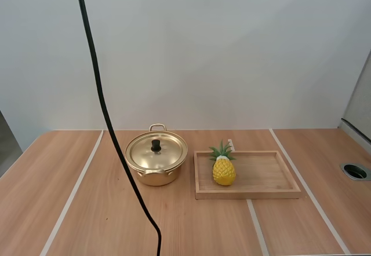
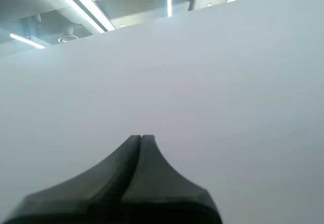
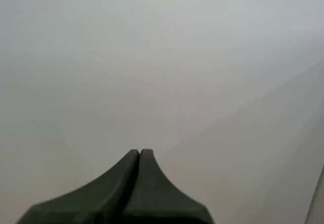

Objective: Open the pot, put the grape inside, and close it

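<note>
A gold pot [image 1: 155,172] stands on the wooden table, its lid [image 1: 156,150] on with a black knob [image 1: 156,145] in the middle. To its right a wooden tray [image 1: 261,178] holds a yellow pineapple [image 1: 223,167] with green leaves, upright at the tray's left end. No grapes are on the table. My left gripper [image 2: 140,138] is shut on nothing, its fingers lying together as one dark wedge against a plain white wall. My right gripper [image 3: 139,152] is likewise shut on nothing and faces a pale wall.
The table [image 1: 87,221] has pale seams running front to back. A round cable hole [image 1: 355,171] sits near its right edge. A white wall stands behind the table.
</note>
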